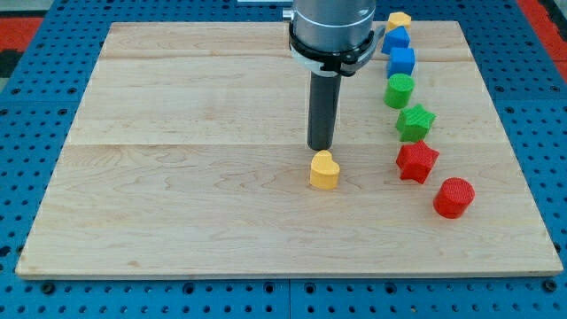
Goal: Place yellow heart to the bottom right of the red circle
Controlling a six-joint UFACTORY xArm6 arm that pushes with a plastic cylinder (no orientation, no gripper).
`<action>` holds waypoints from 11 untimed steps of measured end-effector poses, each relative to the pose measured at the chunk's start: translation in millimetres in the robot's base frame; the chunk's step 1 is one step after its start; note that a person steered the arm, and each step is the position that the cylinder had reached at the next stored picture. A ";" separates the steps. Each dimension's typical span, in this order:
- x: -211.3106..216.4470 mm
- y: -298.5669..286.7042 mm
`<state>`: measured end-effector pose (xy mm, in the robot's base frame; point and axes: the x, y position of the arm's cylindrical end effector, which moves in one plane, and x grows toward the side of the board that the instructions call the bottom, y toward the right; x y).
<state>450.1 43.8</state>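
Note:
The yellow heart (324, 170) lies on the wooden board (177, 177) a little right of its middle. My tip (320, 146) stands just above the heart in the view, close to its top edge or touching it. The red circle (454, 197) lies toward the view's lower right, well to the right of the heart and slightly lower.
A curved line of blocks runs down the right side: a yellow block (400, 19), two blue blocks (396, 39) (401, 61), a green circle (400, 90), a green star (415, 122) and a red star (416, 162) just above-left of the red circle.

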 end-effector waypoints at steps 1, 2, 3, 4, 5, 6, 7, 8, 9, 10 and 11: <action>29.6 -9.2; 48.8 -16.8; 45.3 -60.9; 62.2 -30.0; 81.2 15.1; 99.2 31.9; 106.9 2.6; 118.4 31.3; 119.3 65.4; 126.5 87.0; 134.2 105.8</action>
<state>584.2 149.6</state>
